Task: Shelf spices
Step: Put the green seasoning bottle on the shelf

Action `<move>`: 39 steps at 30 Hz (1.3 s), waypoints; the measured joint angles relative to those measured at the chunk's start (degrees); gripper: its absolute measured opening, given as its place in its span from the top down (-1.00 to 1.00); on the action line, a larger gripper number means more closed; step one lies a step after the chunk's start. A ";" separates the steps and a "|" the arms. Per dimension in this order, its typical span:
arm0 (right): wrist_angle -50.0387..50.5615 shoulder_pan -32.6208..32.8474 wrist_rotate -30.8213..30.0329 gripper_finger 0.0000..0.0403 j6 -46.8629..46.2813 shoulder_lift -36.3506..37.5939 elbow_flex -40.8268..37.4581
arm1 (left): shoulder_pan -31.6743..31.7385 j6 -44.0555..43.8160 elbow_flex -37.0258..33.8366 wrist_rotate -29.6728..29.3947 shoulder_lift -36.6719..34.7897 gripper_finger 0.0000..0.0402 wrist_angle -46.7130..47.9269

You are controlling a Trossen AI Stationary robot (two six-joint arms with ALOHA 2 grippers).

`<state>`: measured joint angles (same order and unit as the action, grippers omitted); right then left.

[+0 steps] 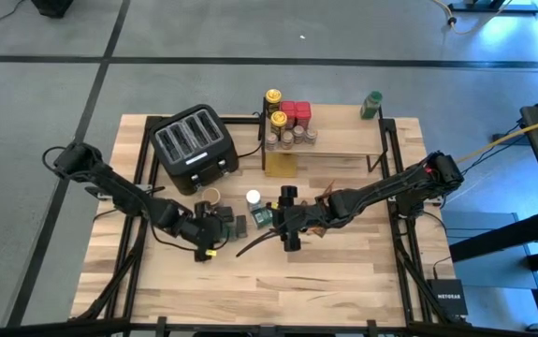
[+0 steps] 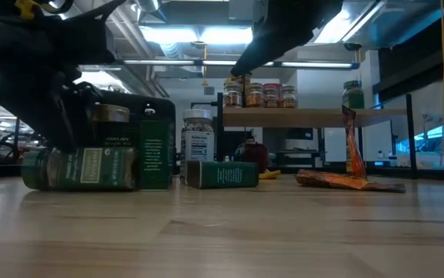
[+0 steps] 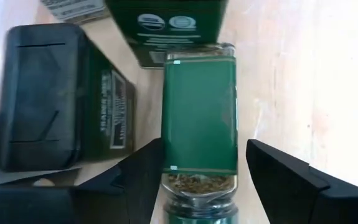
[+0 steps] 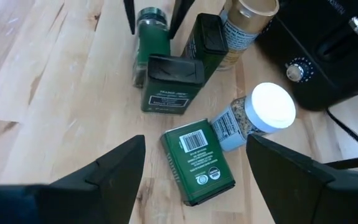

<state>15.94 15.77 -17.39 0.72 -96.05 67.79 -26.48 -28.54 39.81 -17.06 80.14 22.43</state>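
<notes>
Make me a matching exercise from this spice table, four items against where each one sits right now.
Things:
1. glass jar with green label
2. green tin with barcode
3. white-lidded jar
4. red-lidded jars

Places:
A. up on the shelf
B. lying on its side between the open fingers of the left gripper
C. standing upright on the table
D. lying flat just ahead of the open right gripper

Pairs: 1-B, 2-D, 3-C, 4-A

Both arms are dark and slender, black cables trailing along them. The left gripper (image 1: 214, 236) carries a small yellow mark; the fingers (image 4: 104, 177) are matte black wedges.
</notes>
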 joint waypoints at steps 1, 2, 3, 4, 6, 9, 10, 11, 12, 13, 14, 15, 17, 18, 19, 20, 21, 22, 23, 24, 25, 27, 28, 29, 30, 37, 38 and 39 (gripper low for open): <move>0.00 0.00 0.12 -0.41 -0.57 0.00 0.00 | -0.32 -0.01 -0.05 0.04 0.06 -0.11 -0.32; 0.00 0.00 0.48 -0.41 -1.15 0.00 0.00 | -0.64 -0.04 -0.07 0.18 0.16 -0.11 -0.76; -0.01 0.00 0.72 -0.41 -1.81 0.00 0.00 | -0.99 -0.03 -0.07 0.34 0.26 -0.11 -1.34; -0.03 0.01 1.13 -0.41 -2.15 0.00 0.00 | -1.41 -0.01 -0.09 0.54 0.33 -0.11 -1.90; -0.69 0.27 2.06 -0.41 -3.16 -0.36 0.00 | -2.13 0.03 -0.13 0.80 0.34 -0.11 -3.08; -3.51 0.90 2.62 -0.41 -3.40 -1.94 0.02 | -3.34 0.03 -0.15 0.98 0.37 -0.11 -4.69; -4.41 1.14 3.04 -0.41 -3.33 -2.67 0.01 | -3.72 -0.01 -0.15 1.01 0.37 -0.11 -5.09; -5.49 1.24 3.57 -0.41 -3.28 -3.45 0.02 | -4.03 -0.31 -0.18 1.26 0.37 -0.11 -5.29; -6.46 1.56 4.17 -0.41 -3.22 -4.09 0.01 | -4.30 -0.81 -0.15 1.57 0.37 -0.11 -5.35; -7.07 1.92 5.15 -0.41 -3.20 -4.73 0.02 | -4.50 -1.16 -0.18 1.72 0.37 -0.11 -5.30; -7.86 1.97 5.42 -0.41 -3.13 -5.43 0.02 | -4.81 -1.46 -0.18 1.75 0.37 -0.11 -5.07; -8.91 2.11 5.51 -0.41 -3.11 -6.09 0.02 | -5.19 -1.83 -0.18 1.73 0.37 -0.11 -4.91; -10.67 2.77 5.47 -0.41 -3.28 -7.25 0.00 | -6.01 -2.77 -0.18 1.66 0.37 -0.11 -4.89; -12.17 2.92 5.31 -0.41 -3.29 -7.73 0.00 | -6.57 -3.26 -0.18 1.62 0.37 -0.11 -4.89; -13.92 3.25 5.27 -0.41 -3.30 -8.20 0.00 | -7.23 -3.87 -0.18 1.63 0.37 -0.11 -4.89; -15.65 3.50 5.11 -0.41 -3.30 -8.70 0.00 | -7.98 -4.25 -0.18 1.65 0.37 -0.11 -4.90; -17.74 3.77 5.04 -0.41 -3.29 -9.25 0.00 | -8.68 -4.42 -0.18 1.64 0.37 -0.11 -5.00; -19.98 4.06 5.02 -0.41 -3.26 -9.99 0.02 | -9.46 -4.66 -0.18 1.66 0.37 -0.11 -5.15; -22.21 4.20 5.00 -0.41 -3.04 -10.95 0.07 | -10.22 -5.11 -0.18 1.66 0.37 -0.11 -5.35; -23.64 4.27 5.03 -0.41 -2.37 -11.96 0.39 | -10.97 -5.45 -0.18 1.64 0.37 -0.11 -5.45; -23.90 4.64 5.25 -0.41 -1.87 -13.03 1.10 | -11.60 -5.80 -0.18 1.62 0.37 -0.11 -5.43; -23.58 4.85 5.45 -0.41 -0.84 -15.60 3.32 | -12.65 -6.16 -0.18 1.64 0.37 -0.11 -5.39; -23.17 4.85 5.41 -0.41 0.06 -16.96 4.91 | -13.09 -6.35 -0.18 1.63 0.37 -0.11 -5.37; -22.43 4.87 5.44 -0.41 1.22 -18.33 6.68 | -13.40 -6.55 -0.18 1.60 0.37 -0.11 -5.35; -21.21 4.89 5.49 -0.41 2.38 -19.80 8.87 | -13.59 -6.55 -0.18 1.59 0.37 -0.11 -5.35; -9.75 4.47 4.78 -0.41 12.18 -27.59 23.93 | -13.68 -6.28 -0.18 0.76 0.37 -0.11 -4.96; -8.28 4.33 4.88 -0.41 13.39 -28.31 25.45 | -13.68 -6.07 -0.18 0.76 0.37 -0.11 -4.92; -7.08 3.98 5.02 -0.41 14.14 -29.05 26.78 | -13.68 -5.93 -0.23 0.75 0.37 -0.11 -4.96</move>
<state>8.86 19.75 -12.37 14.86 -125.10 94.57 -40.16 -34.48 39.59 -16.31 80.51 17.47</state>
